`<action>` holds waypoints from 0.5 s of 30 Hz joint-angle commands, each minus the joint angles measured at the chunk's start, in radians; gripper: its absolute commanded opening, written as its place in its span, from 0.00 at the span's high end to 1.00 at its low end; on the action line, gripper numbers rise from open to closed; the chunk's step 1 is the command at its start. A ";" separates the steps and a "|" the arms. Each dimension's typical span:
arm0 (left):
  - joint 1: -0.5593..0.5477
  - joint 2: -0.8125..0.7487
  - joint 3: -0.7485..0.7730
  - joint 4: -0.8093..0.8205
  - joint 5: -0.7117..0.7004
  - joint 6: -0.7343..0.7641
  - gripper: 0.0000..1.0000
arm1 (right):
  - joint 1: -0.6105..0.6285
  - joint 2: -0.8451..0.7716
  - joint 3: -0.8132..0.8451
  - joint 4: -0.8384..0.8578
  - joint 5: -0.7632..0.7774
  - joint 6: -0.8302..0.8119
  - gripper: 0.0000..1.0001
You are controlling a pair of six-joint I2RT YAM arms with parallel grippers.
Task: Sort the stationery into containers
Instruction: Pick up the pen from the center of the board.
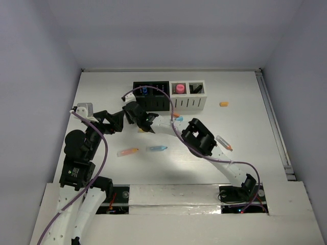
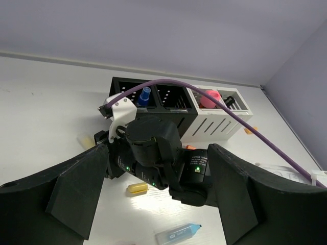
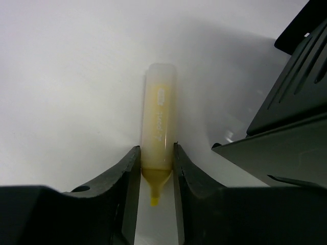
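My right fingers [image 3: 130,163] are clamped on the yellow highlighter [image 3: 159,117], one pad on each flank of its barrel just above the tip. The tip points back toward my wrist and the rounded end points away. Its long axis therefore runs straight out along the slot between the fingers, and I am gripping across its width. It lies flat on the surface [image 1: 245,122], not yet lifted, just in front of the black end of the containers [image 1: 190,103]. My left fingers [image 2: 76,194] stand wide apart with nothing between them, hovering close behind my right wrist on the side away from the containers. The right arm has the highlighter, and I judge that the next move is its own: lift, tilt the barrel upright, and carry it the short way back over the containers. A blue highlighter [image 1: 157,148] and an orange pen [image 1: 127,151] lie further out in front of the containers, toward my bases.
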State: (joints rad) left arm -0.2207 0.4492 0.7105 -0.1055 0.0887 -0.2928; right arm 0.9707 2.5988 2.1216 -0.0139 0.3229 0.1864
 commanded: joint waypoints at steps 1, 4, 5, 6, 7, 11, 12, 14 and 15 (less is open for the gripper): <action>0.006 -0.006 0.009 0.049 0.003 -0.002 0.25 | 0.019 -0.023 -0.092 0.056 0.013 -0.016 0.81; 0.006 -0.004 0.009 0.050 0.002 -0.002 0.25 | 0.028 -0.101 -0.201 0.136 -0.004 -0.037 0.82; 0.006 -0.004 0.010 0.052 0.002 -0.003 0.25 | 0.037 -0.164 -0.272 0.161 -0.011 -0.042 0.83; 0.006 -0.004 0.010 0.050 0.005 -0.006 0.25 | 0.037 -0.198 -0.305 0.196 -0.036 -0.050 0.83; 0.006 -0.006 0.012 0.050 0.006 -0.008 0.25 | 0.037 -0.235 -0.339 0.213 -0.050 -0.068 0.83; 0.006 -0.004 0.007 0.070 0.032 -0.019 0.25 | 0.037 -0.449 -0.524 0.293 -0.113 -0.123 0.84; 0.006 -0.001 0.007 0.079 0.049 -0.022 0.25 | 0.037 -0.541 -0.601 0.314 -0.170 -0.142 0.84; 0.006 0.016 0.012 0.087 0.081 -0.052 0.25 | 0.037 -0.627 -0.669 0.319 -0.218 -0.214 0.84; 0.006 0.025 0.030 0.093 0.133 -0.060 0.25 | 0.037 -0.666 -0.696 0.286 -0.252 -0.235 0.84</action>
State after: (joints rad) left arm -0.2207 0.4530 0.7109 -0.0875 0.1329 -0.3149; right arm 1.0023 2.1052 1.4662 0.1642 0.1822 0.0570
